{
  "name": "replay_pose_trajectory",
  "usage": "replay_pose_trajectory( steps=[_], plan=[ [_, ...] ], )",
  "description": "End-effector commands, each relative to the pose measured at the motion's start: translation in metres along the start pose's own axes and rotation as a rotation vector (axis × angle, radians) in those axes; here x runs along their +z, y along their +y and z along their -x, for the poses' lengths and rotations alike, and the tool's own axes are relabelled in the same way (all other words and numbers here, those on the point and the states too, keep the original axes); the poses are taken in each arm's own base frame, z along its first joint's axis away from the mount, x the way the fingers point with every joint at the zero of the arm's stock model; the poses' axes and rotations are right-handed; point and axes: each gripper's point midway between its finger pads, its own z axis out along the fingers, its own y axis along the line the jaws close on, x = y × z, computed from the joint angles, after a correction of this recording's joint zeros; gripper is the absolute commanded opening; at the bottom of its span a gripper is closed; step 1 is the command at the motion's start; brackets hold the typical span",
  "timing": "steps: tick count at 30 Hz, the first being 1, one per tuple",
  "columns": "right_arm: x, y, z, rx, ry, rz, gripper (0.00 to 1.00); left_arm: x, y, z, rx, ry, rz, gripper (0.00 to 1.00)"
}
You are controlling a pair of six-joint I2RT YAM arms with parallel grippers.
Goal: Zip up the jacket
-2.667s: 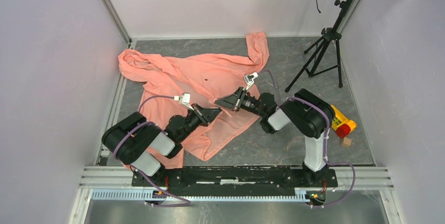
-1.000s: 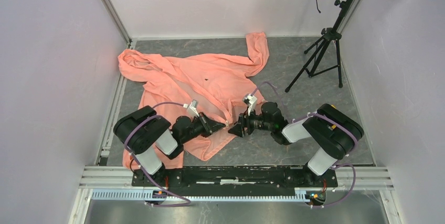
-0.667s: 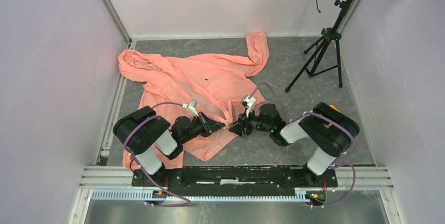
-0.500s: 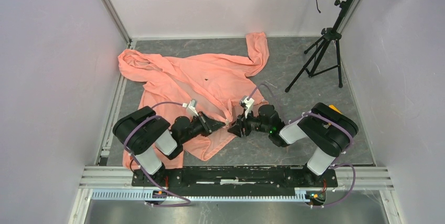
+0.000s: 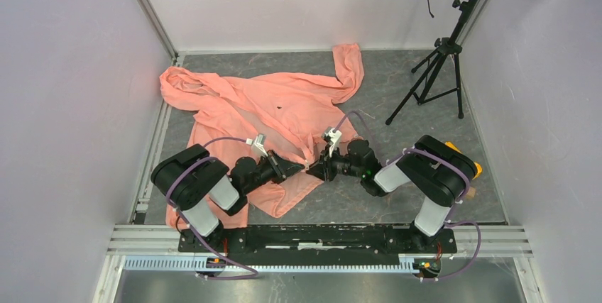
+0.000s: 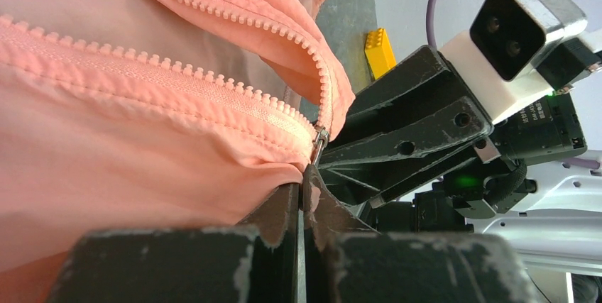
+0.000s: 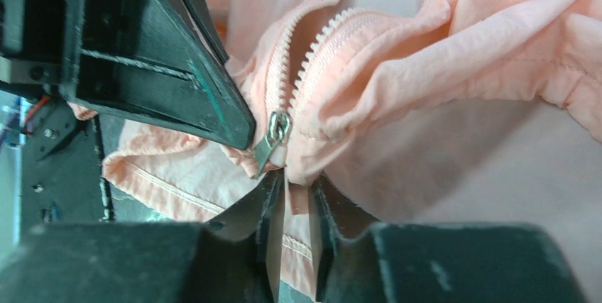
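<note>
Grey mottled tabletop [image 5: 397, 90] fenced by pale lilac walls, with a black tripod [image 5: 434, 69] at the far right. On it, left of centre, lies the jacket [image 5: 270, 104], its length running from the far left toward the near edge and one sleeve [image 5: 349, 69] flung toward the back wall. Its zipper points nearward, ending between the two grippers. The left pinches fabric at the hem, the right is still closing: the left gripper [image 6: 302, 193] and right gripper [image 7: 289, 182] meet tip to tip just below the zipper slider [image 7: 278, 127], the teeth parting beyond it.
</note>
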Motion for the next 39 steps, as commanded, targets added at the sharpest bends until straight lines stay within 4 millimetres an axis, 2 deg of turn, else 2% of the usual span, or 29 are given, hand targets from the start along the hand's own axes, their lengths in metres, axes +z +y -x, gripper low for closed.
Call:
replay_pose_trajectory(
  steps=[1, 5, 10, 16, 21, 26, 29, 33, 39],
  plan=[
    [0.000, 0.022, 0.024, 0.006, -0.095, 0.092, 0.15, 0.002, -0.012, 0.010, 0.003, -0.043, -0.047, 0.02],
    [-0.006, 0.031, 0.028, 0.039, -0.128, 0.125, 0.00, 0.002, -0.013, 0.012, 0.008, -0.048, -0.052, 0.02],
    [-0.013, 0.040, 0.020, 0.138, -0.093, 0.147, 0.00, -0.001, -0.011, 0.015, 0.030, -0.070, -0.035, 0.02],
    [-0.017, 0.048, 0.010, 0.361, 0.014, 0.128, 0.00, 0.000, -0.007, 0.018, 0.071, -0.082, -0.008, 0.02],
    [-0.024, 0.065, 0.035, 0.468, -0.033, 0.174, 0.00, -0.001, -0.007, 0.017, 0.076, -0.086, -0.006, 0.02],
    [-0.022, 0.055, 0.057, 0.455, -0.062, 0.085, 0.00, -0.001, -0.006, 0.011, 0.093, -0.076, 0.008, 0.02],
    [-0.011, 0.042, 0.067, 0.436, -0.042, 0.010, 0.00, 0.001, -0.007, 0.004, 0.116, -0.065, 0.025, 0.02],
    [0.005, 0.043, 0.082, 0.466, -0.029, 0.024, 0.00, -0.001, -0.004, 0.004, 0.148, -0.083, 0.060, 0.02],
    [0.042, 0.027, 0.104, 0.494, -0.012, -0.007, 0.00, -0.001, -0.003, -0.004, 0.190, -0.083, 0.107, 0.02]
  ],
)
